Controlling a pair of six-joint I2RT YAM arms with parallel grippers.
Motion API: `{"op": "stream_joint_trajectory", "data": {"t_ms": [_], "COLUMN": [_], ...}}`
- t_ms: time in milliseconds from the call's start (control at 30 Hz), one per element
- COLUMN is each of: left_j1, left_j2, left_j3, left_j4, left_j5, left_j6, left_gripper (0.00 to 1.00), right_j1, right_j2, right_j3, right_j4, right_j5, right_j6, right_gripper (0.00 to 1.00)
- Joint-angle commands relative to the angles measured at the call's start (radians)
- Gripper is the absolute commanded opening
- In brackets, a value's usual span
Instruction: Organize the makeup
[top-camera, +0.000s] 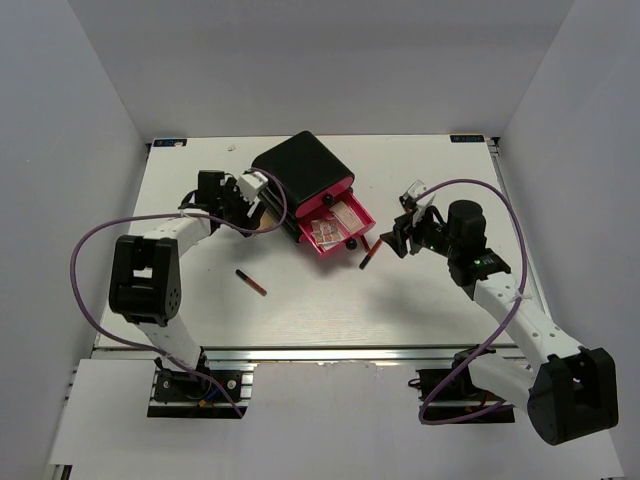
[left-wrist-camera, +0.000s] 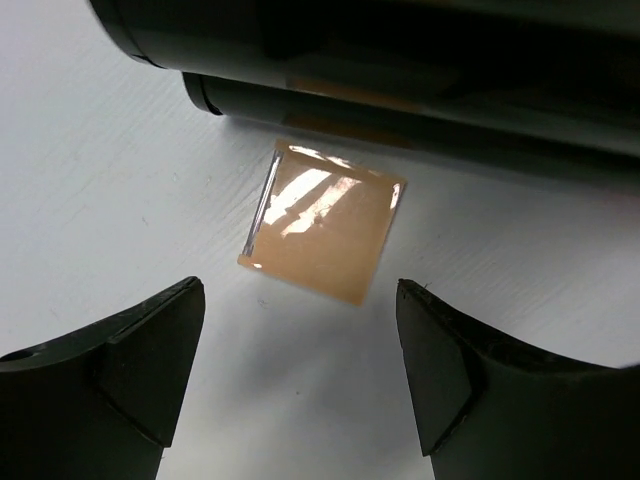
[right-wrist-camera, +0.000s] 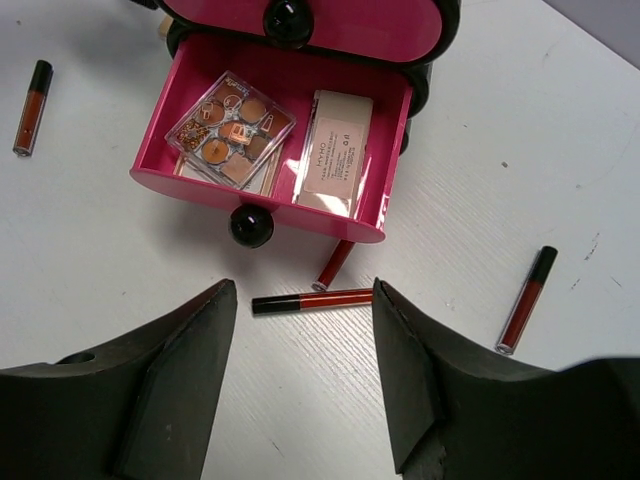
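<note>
Your left gripper (left-wrist-camera: 298, 322) is spread open and holds nothing. The tan square packet (left-wrist-camera: 322, 233) lies flat on the table (left-wrist-camera: 90, 200) just ahead of the gap. It is turned cornerwise to the fingers and touches neither one. Right behind it runs the curved lower edge of the black box (left-wrist-camera: 420, 90), so you have little room on the far side. To the packet's left and on its near side there is bare table.

Your right gripper (right-wrist-camera: 303, 325) is open and empty too. The nearest lipstick (right-wrist-camera: 312, 300) lies crosswise on the table just ahead of the fingertips, right in front of the open pink drawer (right-wrist-camera: 260, 205). A second lipstick (right-wrist-camera: 333, 265) lies at an angle just beyond it, with its far end hidden under the drawer front. The drawer's black knob (right-wrist-camera: 251, 225) sits just left of both.

Inside the drawer, an eyeshadow palette (right-wrist-camera: 230, 128) lies at a slant in the left half. A flat beige box (right-wrist-camera: 338, 152) lies in the right half. A third lipstick (right-wrist-camera: 527, 300) lies well off to the right on open table. A fourth lipstick (right-wrist-camera: 32, 107) lies far to the left, apart from the drawer.
</note>
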Motion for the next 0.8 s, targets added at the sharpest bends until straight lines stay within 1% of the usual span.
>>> {"op": "stream_joint_trajectory", "data": {"t_ms": [0,100,367,600,767], "left_j1": [-0.007,-0.007,-0.007,-0.005,-0.005], "left_j2": [0.03,0.057,0.12,0.171,0.211], "left_j3": [0.067,0.069,0.064,0.067,0.111], "left_j4": [-0.047,-0.024,0.017,0.033,0.019], "left_j5": [0.034,0.058,0.118,0.111,0.107], "left_j6": [0.173,0.214,0.228,0.227,0.221], "left_gripper": [0.86,0.87,0.87,0.87,0.87], "right_j1": [-0.008,-0.012,-0.017,-0.02,-0.029], "right_j2": [-0.015,-0.021,0.002,0.025,0.033], "right_j3": [0.044,0.049,0.077,0.097,0.106], "right_j4": [0.001,-0.02,-0.053,-0.057,-0.059], "right_j5": [0.006,0.01,0.017,0.019,0.016], "right_j6": [-0.011,-0.017,-0.036,-0.039,-0.042], "right_gripper": [0.62,0.62,0.63,0.63,0.63]}}
